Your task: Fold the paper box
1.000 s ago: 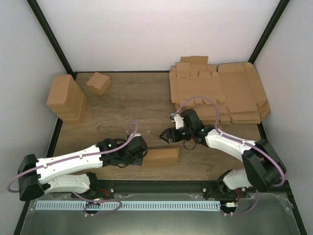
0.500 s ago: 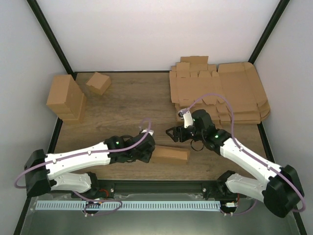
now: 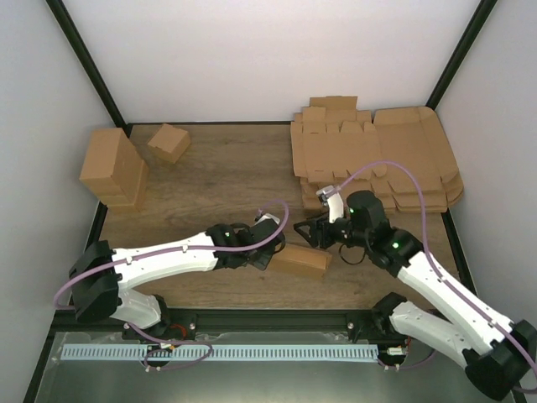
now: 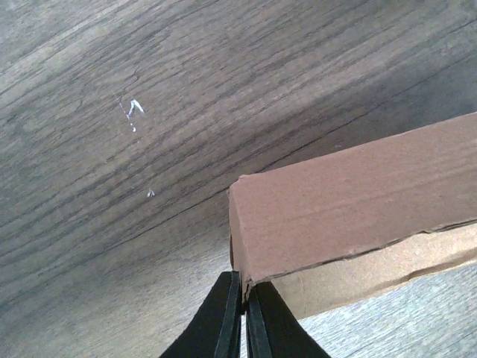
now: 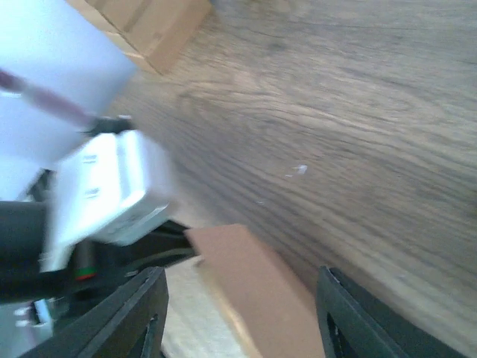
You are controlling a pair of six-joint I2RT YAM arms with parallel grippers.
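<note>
The paper box (image 3: 300, 262) is a small brown carton lying on the wood table near the front middle. My left gripper (image 3: 273, 252) is at its left end, shut on a thin cardboard edge at the corner. In the left wrist view that corner of the box (image 4: 350, 216) runs down between the closed fingers of the gripper (image 4: 244, 302). My right gripper (image 3: 307, 230) hangs over the box's far side, open. In the blurred right wrist view the box (image 5: 253, 287) lies between the spread fingers (image 5: 134, 321) of the right gripper (image 5: 246, 328), apart from both.
A stack of large flat brown sheets (image 3: 377, 159) fills the back right. A tall brown cardboard block (image 3: 113, 168) and a small folded carton (image 3: 169, 141) stand at the back left. The left arm's white wrist (image 5: 104, 186) sits close to the right gripper.
The left gripper has moved right with the box in it, and the box has turned slightly. The right gripper has come right and up over the box, its jaws a little narrower.
</note>
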